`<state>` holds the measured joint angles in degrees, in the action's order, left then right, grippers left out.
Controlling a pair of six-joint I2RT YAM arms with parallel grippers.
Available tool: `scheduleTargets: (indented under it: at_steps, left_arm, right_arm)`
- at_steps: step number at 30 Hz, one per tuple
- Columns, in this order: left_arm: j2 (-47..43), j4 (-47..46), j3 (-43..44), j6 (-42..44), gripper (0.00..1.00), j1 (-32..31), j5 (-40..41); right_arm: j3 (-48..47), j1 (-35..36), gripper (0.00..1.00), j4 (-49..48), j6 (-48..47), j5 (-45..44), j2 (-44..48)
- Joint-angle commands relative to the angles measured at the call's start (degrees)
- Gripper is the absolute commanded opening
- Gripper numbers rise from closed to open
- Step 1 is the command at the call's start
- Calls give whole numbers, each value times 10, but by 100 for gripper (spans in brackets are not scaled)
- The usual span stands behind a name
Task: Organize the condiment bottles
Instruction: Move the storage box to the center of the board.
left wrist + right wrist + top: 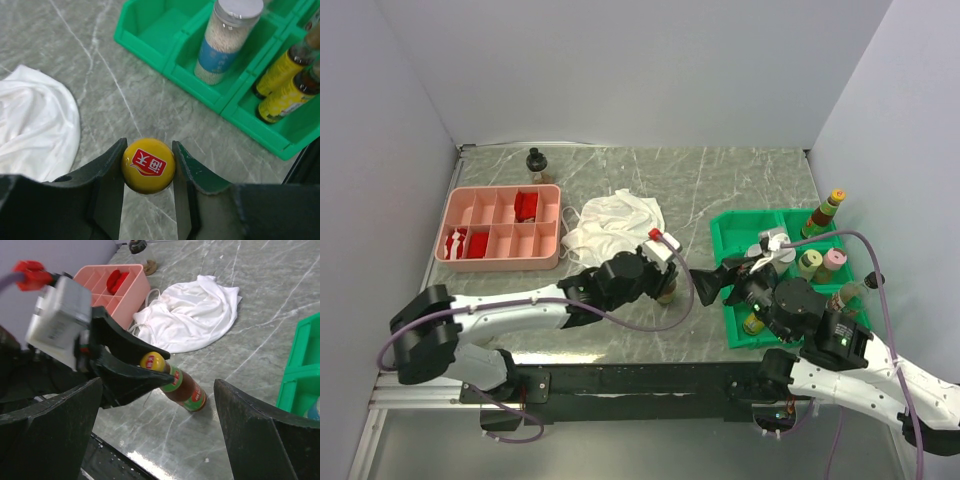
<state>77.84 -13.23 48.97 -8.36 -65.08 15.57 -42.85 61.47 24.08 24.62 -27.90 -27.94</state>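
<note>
Several bottles point(825, 262) fill the green tray point(740, 225); left jaws clamp a yellow-capped bottle point(148, 165), right jaws gape empty; a far bottle point(536, 165) waits.

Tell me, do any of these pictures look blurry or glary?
Top external: even light, soft shadows, all sharp. Left wrist: a small glint on the yellow cap. Right wrist: its own fingers loom dark and blurred; the table shines near the edge.
</note>
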Motion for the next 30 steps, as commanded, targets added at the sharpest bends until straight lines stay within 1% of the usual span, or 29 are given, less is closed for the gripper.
scheduleTargets:
  at_steps: [1, 2, 3, 5, 6, 8, 9, 10, 11, 12, 13, 15, 18, 19, 22, 25, 28, 29, 30]
  left_arm:
    - [27, -114, 52, 24, 12, 0, -59]
    - [34, -112, 56, 24, 15, 0, -63]
    - [46, -109, 62, 21, 23, 0, -66]
    - [50, -107, 63, 19, 34, 0, -70]
    - [49, -106, 63, 15, 52, 0, -70]
    - [39, -97, 63, 10, 64, 0, -66]
    - [35, -93, 63, 6, 81, 0, -64]
    - [30, -86, 63, -1, 88, 0, -58]
    - [26, -80, 66, -3, 91, 0, -47]
    - [14, -66, 68, -7, 97, 0, -42]
    - [8, -60, 68, -12, 99, 0, -36]
    - [-9, -42, 67, -18, 100, 2, -22]
    - [-32, -8, 63, -42, 99, 17, -9]
    - [-39, 0, 60, -55, 97, 22, -6]
    - [-74, 28, 43, -76, 97, 48, -8]
    - [-110, 65, 32, -101, 97, 77, 16]
    - [-147, 91, 14, -123, 97, 113, 22]
    - [-161, 102, 15, -132, 97, 140, 22]
    - [-166, 115, 18, -140, 97, 154, 24]
  right_arm:
    - [5, -2, 100, 9, -3, -16, 18]
    - [5, -2, 100, 11, -4, -20, 18]
    - [3, -2, 100, 14, -5, -21, 19]
    - [0, -1, 100, 18, -5, -22, 18]
    - [0, -1, 100, 19, -5, -23, 18]
    - [-2, -1, 100, 21, -3, -23, 17]
    - [-4, -1, 100, 19, -2, -21, 15]
    - [-5, -2, 100, 19, -1, -19, 13]
    - [-9, -1, 100, 17, 0, -15, 11]
    - [-11, -1, 100, 16, 1, -8, 10]
    - [-14, -2, 100, 16, 1, -3, 5]
    - [-20, -2, 100, 12, 3, 4, 2]
    - [-23, -1, 100, 1, 3, 16, -6]
    - [-23, -2, 99, -1, 4, 20, -11]
    - [-27, -1, 97, -9, 8, 20, -22]
    - [-26, -1, 95, -22, 9, 18, -31]
    - [-19, -2, 92, -32, 4, 12, -47]
    - [-14, -3, 91, -36, 2, 8, -52]
    - [-11, -3, 90, -40, 0, 7, -63]
